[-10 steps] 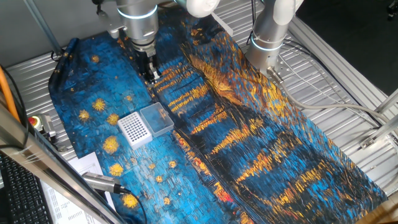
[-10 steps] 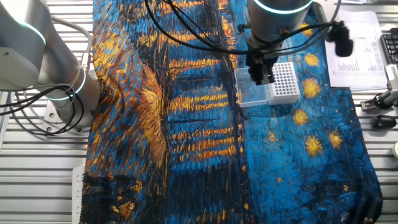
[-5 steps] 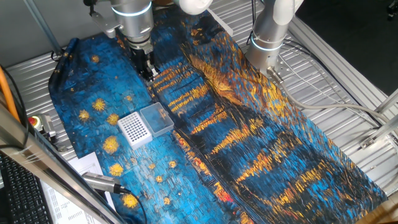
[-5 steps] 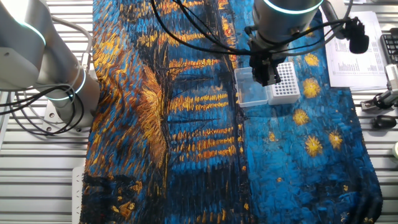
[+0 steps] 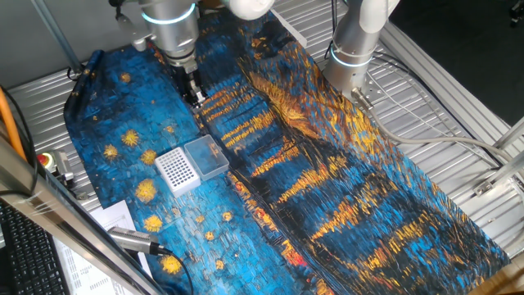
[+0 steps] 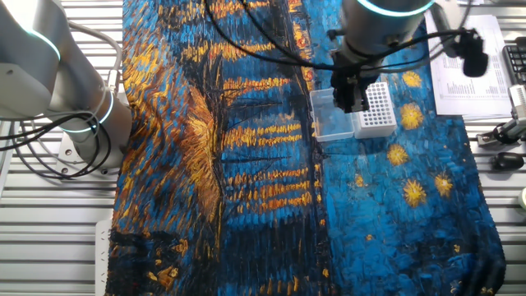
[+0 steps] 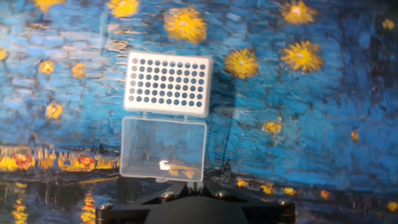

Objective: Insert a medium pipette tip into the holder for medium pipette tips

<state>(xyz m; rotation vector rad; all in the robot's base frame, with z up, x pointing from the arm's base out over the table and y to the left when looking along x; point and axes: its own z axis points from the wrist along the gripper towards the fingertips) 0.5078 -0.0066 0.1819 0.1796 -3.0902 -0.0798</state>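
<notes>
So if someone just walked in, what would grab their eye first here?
Probably the bright starry-night cloth covering the table. Next, the white holder with its grid of dark holes, joined to a clear box on the blue side, with the gripper hanging above and beyond them.

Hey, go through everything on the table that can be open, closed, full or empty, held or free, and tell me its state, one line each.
holder for medium pipette tips: upright on the cloth, every visible hole empty, no tip inserted.
clear plastic box: hinged beside the holder, lying open; contents too unclear to tell.
gripper: raised above the cloth, away from the holder; closed; whether it carries a tip cannot be told.
</notes>
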